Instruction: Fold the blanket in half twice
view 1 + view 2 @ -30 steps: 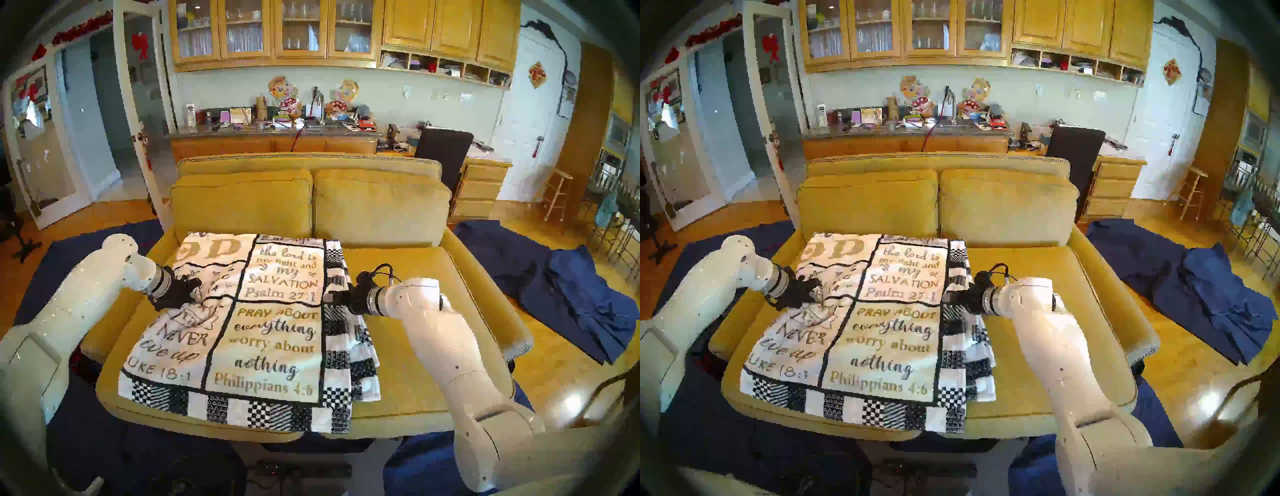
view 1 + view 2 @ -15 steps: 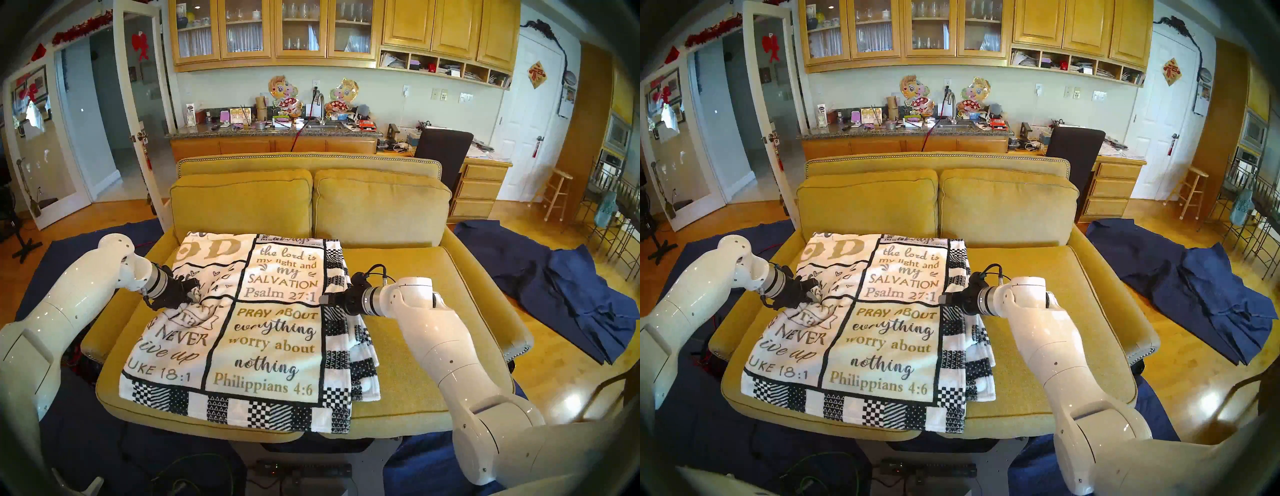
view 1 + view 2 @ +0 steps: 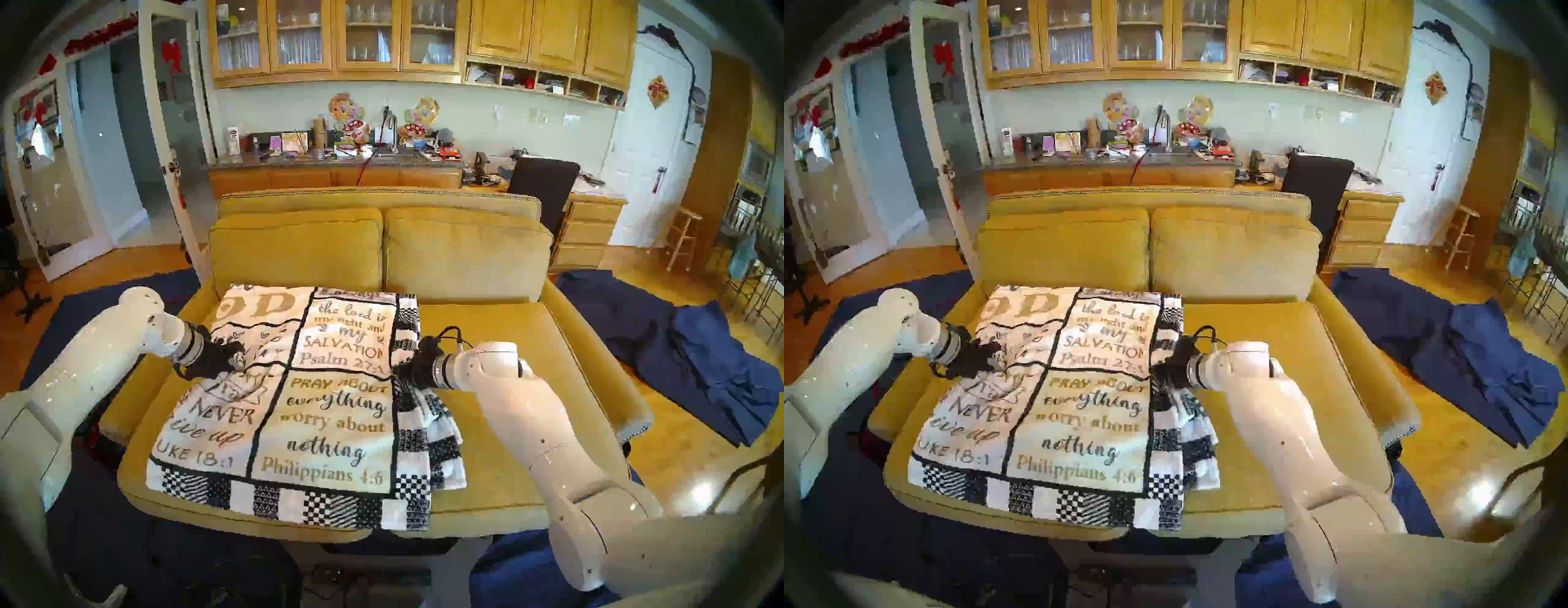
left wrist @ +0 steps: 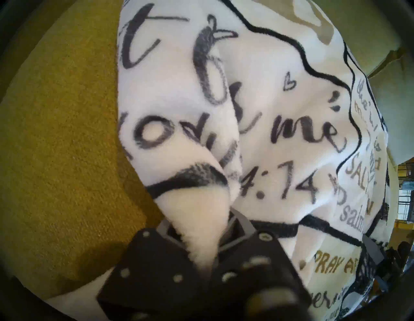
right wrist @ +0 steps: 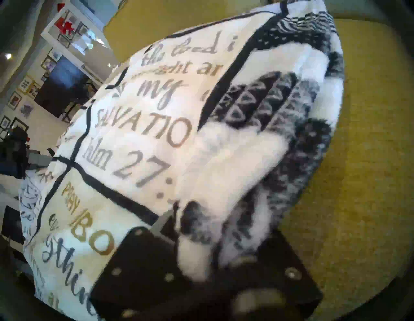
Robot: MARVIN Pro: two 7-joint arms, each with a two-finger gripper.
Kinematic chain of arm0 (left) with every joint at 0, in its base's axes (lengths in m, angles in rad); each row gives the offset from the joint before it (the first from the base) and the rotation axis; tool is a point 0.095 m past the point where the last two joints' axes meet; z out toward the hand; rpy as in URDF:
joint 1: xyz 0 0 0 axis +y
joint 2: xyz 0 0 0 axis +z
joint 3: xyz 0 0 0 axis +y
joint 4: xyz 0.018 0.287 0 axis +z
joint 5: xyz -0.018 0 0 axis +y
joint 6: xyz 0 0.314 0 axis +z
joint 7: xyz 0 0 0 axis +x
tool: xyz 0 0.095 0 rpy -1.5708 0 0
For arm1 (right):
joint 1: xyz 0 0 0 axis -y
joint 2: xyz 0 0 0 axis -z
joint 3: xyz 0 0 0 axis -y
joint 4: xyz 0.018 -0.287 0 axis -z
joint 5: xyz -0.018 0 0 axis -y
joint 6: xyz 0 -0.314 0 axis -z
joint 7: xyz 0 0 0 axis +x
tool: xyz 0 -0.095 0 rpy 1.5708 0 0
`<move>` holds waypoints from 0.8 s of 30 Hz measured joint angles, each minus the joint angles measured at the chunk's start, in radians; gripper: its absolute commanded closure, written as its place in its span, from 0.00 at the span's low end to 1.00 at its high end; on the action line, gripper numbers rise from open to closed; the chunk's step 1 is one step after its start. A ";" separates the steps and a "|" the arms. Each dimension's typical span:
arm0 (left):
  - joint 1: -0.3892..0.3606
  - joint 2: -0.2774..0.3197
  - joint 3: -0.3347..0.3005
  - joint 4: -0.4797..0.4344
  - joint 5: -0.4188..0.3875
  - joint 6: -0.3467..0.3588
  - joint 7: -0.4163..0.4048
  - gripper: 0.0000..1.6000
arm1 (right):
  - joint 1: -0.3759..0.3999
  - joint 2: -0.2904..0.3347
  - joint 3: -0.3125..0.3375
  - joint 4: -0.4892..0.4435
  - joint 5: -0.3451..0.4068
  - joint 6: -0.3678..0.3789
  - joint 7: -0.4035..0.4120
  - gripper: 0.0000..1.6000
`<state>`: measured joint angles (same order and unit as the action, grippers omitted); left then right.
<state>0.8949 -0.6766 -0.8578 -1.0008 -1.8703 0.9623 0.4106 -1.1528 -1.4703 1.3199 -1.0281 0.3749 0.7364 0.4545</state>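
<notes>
The blanket (image 3: 322,403) lies folded on the left seat of the yellow sofa (image 3: 509,424), lettering up, with its checkered border along the front and right edges. At the blanket's left edge my left gripper (image 3: 237,361) is shut on a bunched fold of white fleece, which shows clamped between the fingers (image 4: 244,224) in the left wrist view. My right gripper (image 3: 396,369) is at the right border, level with "Psalm 27:1". The right wrist view has patterned border fleece (image 5: 235,179) pinched between its jaws, and the edge puckers there.
The sofa's back cushions (image 3: 466,250) rise just behind the blanket. The right seat cushion (image 3: 1272,361) is bare yellow fabric. Navy blue cloths (image 3: 700,361) lie on the wood floor to the right, and more navy cloth lies on the left side of the sofa.
My right gripper slid left into the blanket's right border and closed on it, puckering the edge. The left gripper kept its hold and hardly moved.
</notes>
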 measured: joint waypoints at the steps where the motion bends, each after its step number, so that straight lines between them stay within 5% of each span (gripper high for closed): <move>1: -0.002 0.000 0.002 0.004 0.002 0.000 -0.005 1.00 | -0.001 0.000 0.000 -0.002 0.000 -0.002 0.000 1.00; 24: -0.047 0.027 -0.057 0.042 -0.031 0.001 -0.061 1.00 | -0.046 0.078 0.048 -0.225 -0.001 -0.054 0.020 1.00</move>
<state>0.8481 -0.6493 -0.9150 -0.9585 -1.9011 0.9631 0.3493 -1.1991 -1.3925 1.3678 -1.2535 0.3742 0.6825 0.4744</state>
